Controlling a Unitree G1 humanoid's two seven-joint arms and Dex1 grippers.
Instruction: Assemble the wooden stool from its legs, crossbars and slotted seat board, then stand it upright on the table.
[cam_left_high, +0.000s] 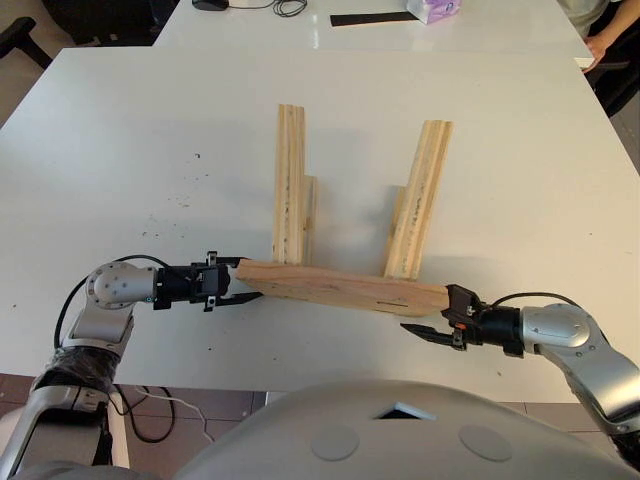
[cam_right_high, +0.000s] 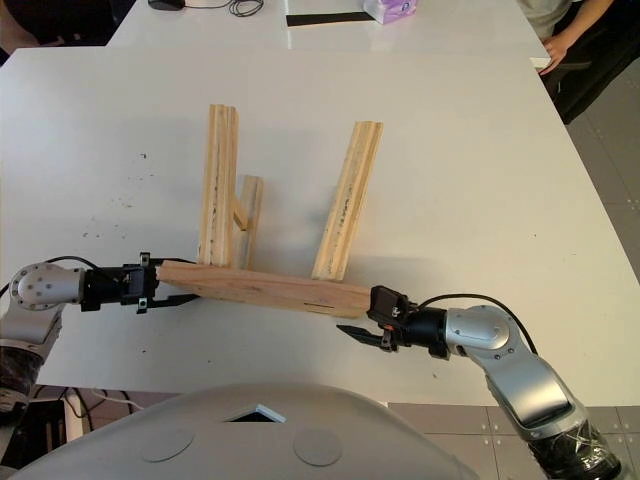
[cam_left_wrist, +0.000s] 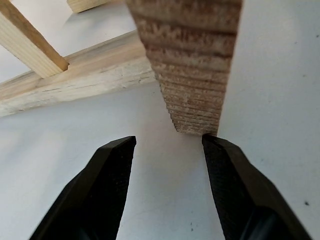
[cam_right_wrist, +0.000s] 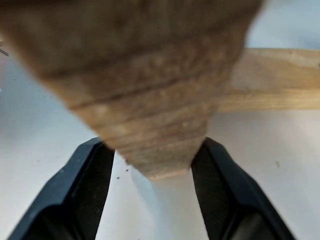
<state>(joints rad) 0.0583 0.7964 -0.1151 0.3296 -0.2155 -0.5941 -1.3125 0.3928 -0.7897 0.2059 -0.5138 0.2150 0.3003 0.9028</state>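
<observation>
- The white table (cam_left_high: 120, 150) carries the whole work; the stool is not upright yet and lies on its side near the robot's edge.
- The seat board (cam_left_high: 340, 287) stands on its long edge, across in front of the robot. I judge this pose keeps both ends free to be taken.
- Four legs (cam_left_high: 290, 185) stick out of the board, away from the robot, two of them raised above the other two.
- A short crossbar piece runs between an upper and a lower leg; its joints are too small to judge.
- The left gripper (cam_left_high: 245, 280) is at the board's left end, jaws open, with a gap on one side.
- The right gripper (cam_left_high: 430, 308) is at the right end, jaws also spread around the wood and not clamped, as far as I see. Probably both prepare to tip the stool up.
</observation>
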